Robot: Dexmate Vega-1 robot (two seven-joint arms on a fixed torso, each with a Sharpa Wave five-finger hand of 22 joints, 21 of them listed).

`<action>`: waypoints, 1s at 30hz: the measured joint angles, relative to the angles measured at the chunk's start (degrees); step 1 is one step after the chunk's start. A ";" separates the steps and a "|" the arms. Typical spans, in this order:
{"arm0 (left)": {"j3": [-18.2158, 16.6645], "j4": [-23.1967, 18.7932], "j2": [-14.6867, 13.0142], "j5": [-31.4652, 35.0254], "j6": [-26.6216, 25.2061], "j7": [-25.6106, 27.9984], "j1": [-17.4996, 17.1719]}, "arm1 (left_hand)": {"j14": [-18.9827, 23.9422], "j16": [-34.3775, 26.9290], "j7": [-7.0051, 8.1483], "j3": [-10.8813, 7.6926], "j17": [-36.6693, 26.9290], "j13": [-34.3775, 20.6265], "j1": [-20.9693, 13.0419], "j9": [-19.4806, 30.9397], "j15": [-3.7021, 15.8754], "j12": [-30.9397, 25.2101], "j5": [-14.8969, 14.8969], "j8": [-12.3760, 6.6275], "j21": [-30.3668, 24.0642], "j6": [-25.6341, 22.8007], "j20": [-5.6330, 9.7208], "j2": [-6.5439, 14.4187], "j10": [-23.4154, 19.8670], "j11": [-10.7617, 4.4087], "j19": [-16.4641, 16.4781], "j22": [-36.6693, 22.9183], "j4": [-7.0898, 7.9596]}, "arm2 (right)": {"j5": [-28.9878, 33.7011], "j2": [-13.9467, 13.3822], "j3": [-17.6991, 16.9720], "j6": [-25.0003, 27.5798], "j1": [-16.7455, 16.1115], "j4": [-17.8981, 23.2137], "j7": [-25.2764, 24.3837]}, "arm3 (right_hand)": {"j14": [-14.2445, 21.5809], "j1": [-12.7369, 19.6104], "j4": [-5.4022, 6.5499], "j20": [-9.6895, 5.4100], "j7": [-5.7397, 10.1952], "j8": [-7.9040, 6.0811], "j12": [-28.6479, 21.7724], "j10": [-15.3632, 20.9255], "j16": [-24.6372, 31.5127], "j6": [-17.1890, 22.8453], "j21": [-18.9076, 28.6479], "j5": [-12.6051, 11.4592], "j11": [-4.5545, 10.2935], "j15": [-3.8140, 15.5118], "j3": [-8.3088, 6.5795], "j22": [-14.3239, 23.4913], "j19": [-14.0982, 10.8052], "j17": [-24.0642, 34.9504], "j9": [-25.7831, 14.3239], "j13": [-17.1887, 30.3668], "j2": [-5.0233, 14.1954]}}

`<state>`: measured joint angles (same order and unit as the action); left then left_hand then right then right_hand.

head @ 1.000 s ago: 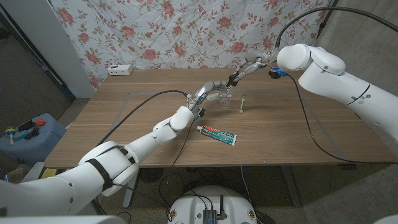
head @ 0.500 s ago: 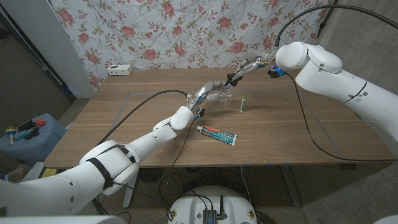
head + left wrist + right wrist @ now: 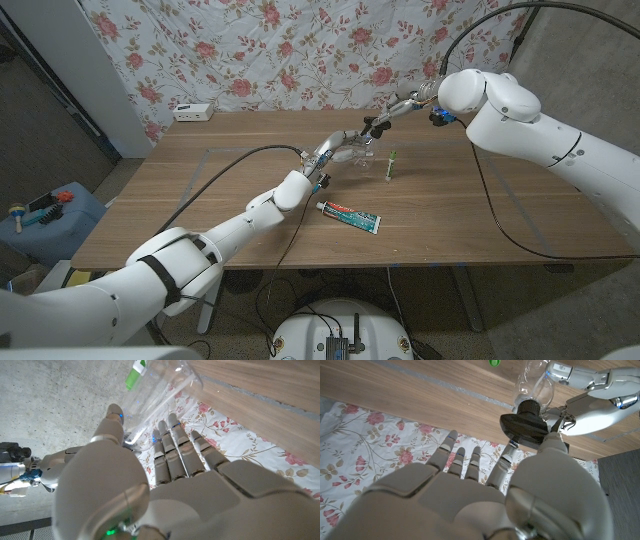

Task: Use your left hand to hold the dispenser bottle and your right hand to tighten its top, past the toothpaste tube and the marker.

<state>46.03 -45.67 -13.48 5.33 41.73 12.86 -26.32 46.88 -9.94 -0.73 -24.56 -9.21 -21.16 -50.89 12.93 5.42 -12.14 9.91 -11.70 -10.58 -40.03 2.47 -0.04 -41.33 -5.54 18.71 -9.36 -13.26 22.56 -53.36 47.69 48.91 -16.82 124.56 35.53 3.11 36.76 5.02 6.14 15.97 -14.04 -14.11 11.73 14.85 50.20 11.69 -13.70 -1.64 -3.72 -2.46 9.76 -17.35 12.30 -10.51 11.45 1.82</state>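
Left hand (image 3: 338, 148) grips the clear dispenser bottle (image 3: 358, 152) at the surface's twelve o'clock; right hand (image 3: 392, 113) pinches its black top (image 3: 529, 424). Best twist gently, bottle held steady.

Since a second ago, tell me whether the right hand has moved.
Barely, if at all. In the head view the right hand keeps the same place at the bottle's black top, near the upright marker; the right arm behind it shifted slightly left.

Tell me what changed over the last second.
The right arm's white shoulder shell swung slightly left toward the table's middle, while the right hand stayed at the bottle's black top. The left hand kept holding the clear bottle. Toothpaste tube and marker didn't move.
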 measured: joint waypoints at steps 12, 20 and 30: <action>-0.57 -2.66 -0.88 0.30 -1.18 0.28 -1.35 | 0.00 0.00 0.00 0.00 0.00 -0.01 0.00 0.00 0.00 -0.16 0.08 0.00 0.00 0.00 0.00 0.00 0.01 -0.01 0.00 0.00 0.00 | 4.18 0.48 2.85 3.62 0.65 2.18 0.04 | 3.20 -0.59 0.19 -0.41 0.92 -0.62 -0.54 3.28 0.64 1.51 0.00 0.00 -0.16 1.42 0.20 0.00 -1.63 -0.33 0.01 0.01 0.17; -0.90 -3.98 -1.29 0.47 -1.64 0.45 -2.10 | 0.00 0.00 0.00 0.00 0.00 0.02 0.00 0.00 0.00 -0.17 0.04 0.00 0.00 0.00 0.00 0.00 0.16 -0.16 0.00 0.00 0.00 | 7.62 0.82 4.33 5.92 0.79 3.19 -0.14 | 4.85 -0.75 0.16 -0.38 1.09 -1.25 -0.54 5.02 0.64 3.11 0.00 0.02 0.15 1.85 0.23 0.00 -2.83 -0.32 -0.01 0.01 0.32; -1.18 -5.04 -1.66 0.67 -2.19 0.59 -2.61 | 0.00 0.00 0.00 0.01 0.00 0.06 0.00 0.01 0.00 -0.16 -0.02 -0.04 0.00 0.00 0.00 0.00 0.16 -0.28 0.00 0.00 0.01 | 11.63 1.44 6.01 7.37 0.82 3.69 -0.15 | 6.62 -0.90 0.11 -0.74 0.21 -2.14 -0.54 6.99 0.85 5.91 0.00 0.06 0.15 2.79 0.26 0.00 -4.00 -0.59 -0.02 0.01 0.46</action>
<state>44.84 -50.71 -15.14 6.00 39.53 13.46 -28.93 46.88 -9.94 -0.73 -24.56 -9.21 -21.10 -50.89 12.93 5.42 -12.30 9.89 -11.74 -10.59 -40.03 2.47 -0.04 -41.17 -5.82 18.71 -9.36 -13.25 34.19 -51.92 53.70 56.28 -16.00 128.25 35.38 9.73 35.86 5.13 5.41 16.18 -16.19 -14.65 18.72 15.70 56.12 11.69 -13.64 -1.49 -0.93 -2.20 9.75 -21.36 11.71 -10.52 11.46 2.29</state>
